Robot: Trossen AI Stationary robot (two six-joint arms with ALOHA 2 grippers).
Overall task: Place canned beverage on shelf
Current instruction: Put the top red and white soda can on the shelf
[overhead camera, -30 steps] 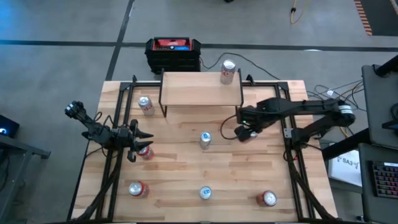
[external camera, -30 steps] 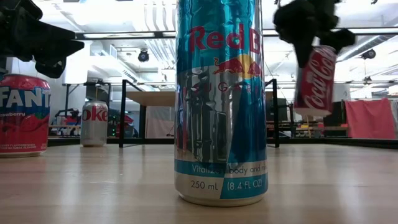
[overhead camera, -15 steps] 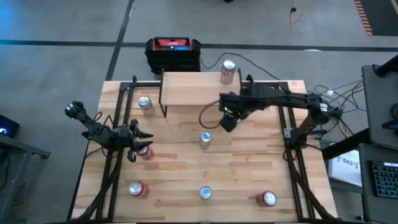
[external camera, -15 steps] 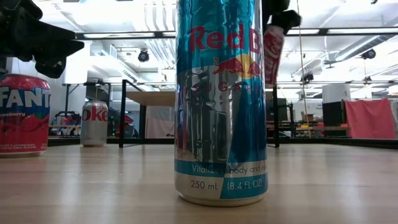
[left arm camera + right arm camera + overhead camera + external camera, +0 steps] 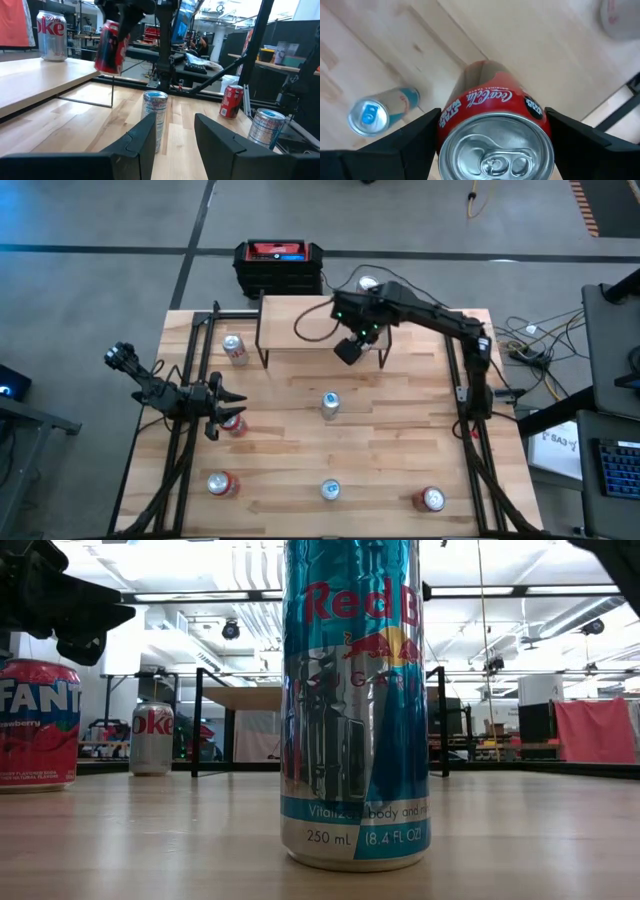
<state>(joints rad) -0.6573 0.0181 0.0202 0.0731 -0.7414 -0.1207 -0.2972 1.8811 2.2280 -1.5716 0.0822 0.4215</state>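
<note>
Two arms show in the high view: the right gripper (image 5: 347, 348) hangs at the front edge of the shelf (image 5: 310, 323), near its right end, clamped on a red cola can (image 5: 346, 351) that is clear of the table (image 5: 400, 440). A silver can (image 5: 367, 286) is partly hidden behind the arm at the shelf's back right corner. The left gripper (image 5: 222, 408) waits at the table's left side, fingers spread, beside a red can (image 5: 235, 423).

Low view: a tall blue energy-drink can (image 5: 354, 700) fills the middle, hiding most of the shelf.

Left wrist view: the left fingers (image 5: 142, 145) stand apart, holding nothing; the cola can (image 5: 108, 47) hangs tilted in the air beside the shelf board (image 5: 40, 77).

Right wrist view: both dark fingers (image 5: 415, 142) press the cola can's (image 5: 495, 135) sides, above the shelf edge.
</note>
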